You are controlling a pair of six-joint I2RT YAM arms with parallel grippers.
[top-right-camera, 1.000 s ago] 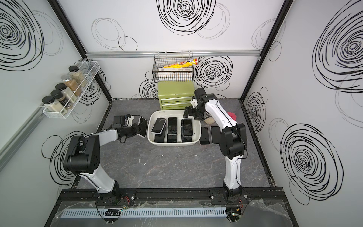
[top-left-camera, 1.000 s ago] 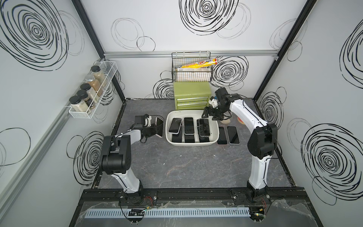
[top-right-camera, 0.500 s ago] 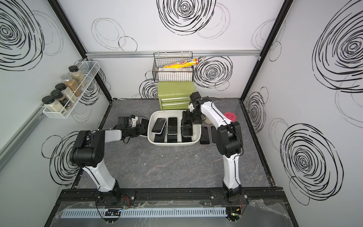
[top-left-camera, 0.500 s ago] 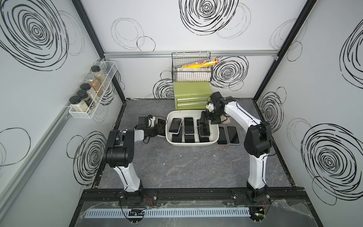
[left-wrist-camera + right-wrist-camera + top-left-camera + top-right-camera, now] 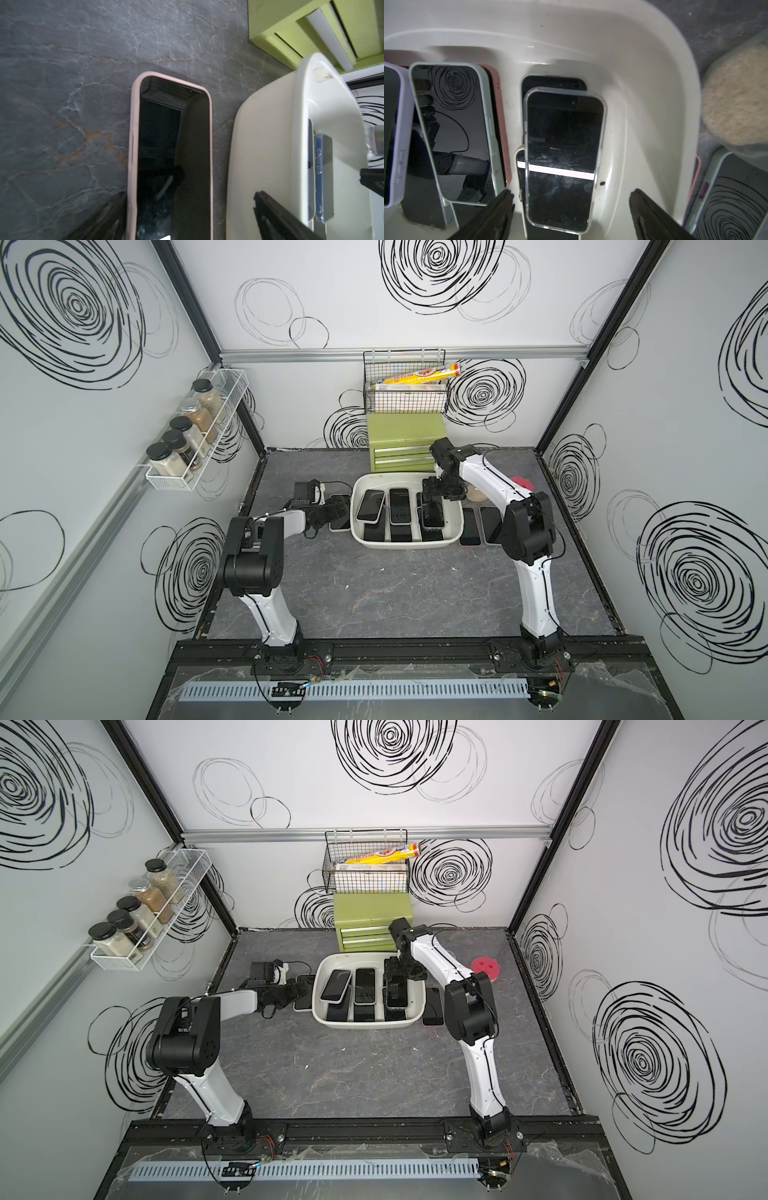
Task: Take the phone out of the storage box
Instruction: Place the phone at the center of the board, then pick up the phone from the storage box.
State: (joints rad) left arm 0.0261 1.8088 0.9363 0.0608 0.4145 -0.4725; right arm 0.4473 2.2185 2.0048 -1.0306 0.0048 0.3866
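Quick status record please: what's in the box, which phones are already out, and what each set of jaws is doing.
storage box: several phones inside, some overlapping
left gripper: jaws open, astride the pink-cased phone, which lies on the table beside the box
right gripper: jaws open, either side of the clear-cased phone in the box, not gripping
robot's right of the box: two phones flat on the table

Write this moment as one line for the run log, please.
left hand: open, over pink-cased phone on table beside storage box | right hand: open, above clear-cased phone inside storage box, not gripping
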